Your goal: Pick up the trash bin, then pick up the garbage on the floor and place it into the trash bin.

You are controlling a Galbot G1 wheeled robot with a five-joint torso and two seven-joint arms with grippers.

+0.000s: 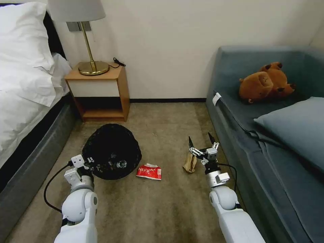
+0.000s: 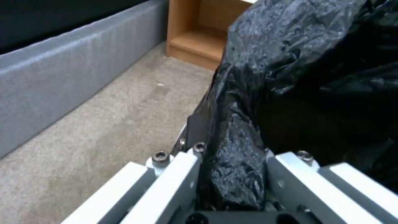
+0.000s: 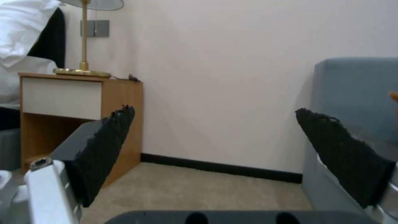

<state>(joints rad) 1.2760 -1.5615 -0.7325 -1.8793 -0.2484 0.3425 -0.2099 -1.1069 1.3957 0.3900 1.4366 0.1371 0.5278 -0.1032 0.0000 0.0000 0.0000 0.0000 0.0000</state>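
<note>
Left tool [image 1: 96,166] clamping trash bin [image 1: 111,150] rim, white body hidden by black bag

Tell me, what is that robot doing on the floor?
It is tidying up litter. Its left gripper is clamped on the black bag rim of the trash bin. Its right gripper is open, beside a tan scrap on the carpet. A red-and-white packet lies next to the bin.

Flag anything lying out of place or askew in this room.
Two litter pieces lie loose on the carpet: a red-and-white packet beside the trash bin, and a tan scrap by the open right end effector. The bin tilts toward the camera, its bag rim clamped by the left end effector.
</note>
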